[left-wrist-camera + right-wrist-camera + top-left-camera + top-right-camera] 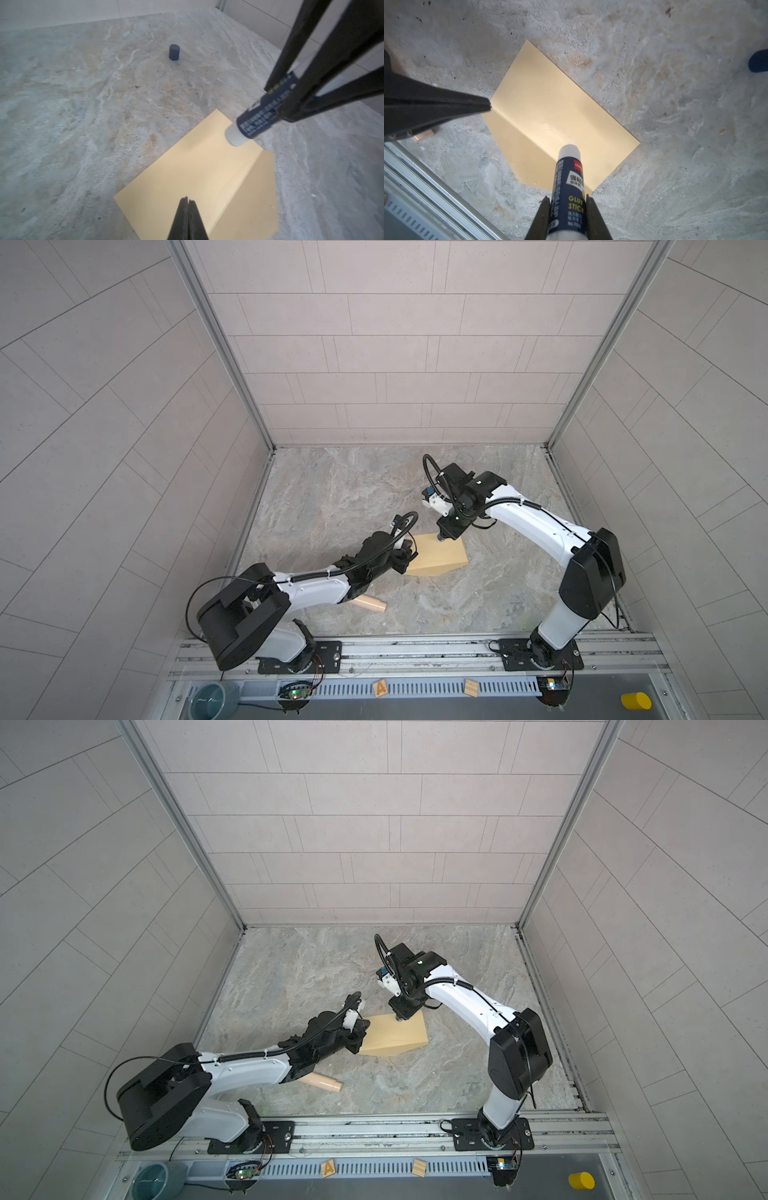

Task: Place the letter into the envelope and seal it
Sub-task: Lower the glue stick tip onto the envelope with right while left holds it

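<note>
The tan envelope lies flat on the marble table, its angled flap folded open. The letter is hidden from every view. My right gripper is shut on a dark blue glue stick. The stick's white tip points down at the envelope's body beside the fold, near one end. My left gripper is shut with nothing in it. Its tips sit at the other end of the fold. I cannot tell whether they touch the paper.
A dark blue cap stands on the table beyond the envelope. A beige tube lies under the left arm. Wooden blocks, a yellow cylinder and a teal bowl sit past the front rail.
</note>
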Available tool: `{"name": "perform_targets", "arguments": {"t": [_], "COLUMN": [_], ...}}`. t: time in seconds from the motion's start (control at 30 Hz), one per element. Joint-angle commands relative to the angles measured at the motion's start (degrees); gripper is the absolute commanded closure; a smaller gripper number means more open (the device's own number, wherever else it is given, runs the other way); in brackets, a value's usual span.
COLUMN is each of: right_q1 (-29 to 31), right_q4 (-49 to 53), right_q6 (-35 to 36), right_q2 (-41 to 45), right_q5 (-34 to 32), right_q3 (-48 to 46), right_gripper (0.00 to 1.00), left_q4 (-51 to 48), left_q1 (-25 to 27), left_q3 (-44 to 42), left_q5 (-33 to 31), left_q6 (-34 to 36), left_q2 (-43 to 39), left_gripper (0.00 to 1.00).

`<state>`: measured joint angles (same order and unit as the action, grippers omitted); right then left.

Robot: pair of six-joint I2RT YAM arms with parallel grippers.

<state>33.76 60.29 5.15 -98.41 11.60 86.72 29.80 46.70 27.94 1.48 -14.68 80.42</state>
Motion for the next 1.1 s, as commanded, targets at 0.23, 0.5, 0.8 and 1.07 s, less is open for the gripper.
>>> {"name": "perform_targets", "arguments": {"t": [0.23,0.5,0.8,1.07], "right_q1": [3.85,5.13,5.75,6.07], "right_q4": [6.24,4.66,4.54,3.54], "right_q6": [0.83,-0.4,-0.63,-1.38], "right_q2": [-6.98,-9.82,-12.74,-14.43], "right_q5": [-2.68,-2.51,-2.37,-2.7], "right_q3": [6.21,7.12,8.12,8.98], "right_gripper": [1.0,1.0,1.0,1.0], "left_q4": [1.4,3.93,6.93,6.82], "left_q1": [-3.82,-6.49,-7.45,-7.48], "left_q3": [-0.8,0.43,0.27,1.22], "left_q5": [4.97,10.62,12.85,12.98], "left_q6": [-14.94,-23.39,-26.54,-28.75], "left_q2": [3.04,9.06,12.37,14.87], "left_gripper": [1.0,1.0,1.0,1.0]}}
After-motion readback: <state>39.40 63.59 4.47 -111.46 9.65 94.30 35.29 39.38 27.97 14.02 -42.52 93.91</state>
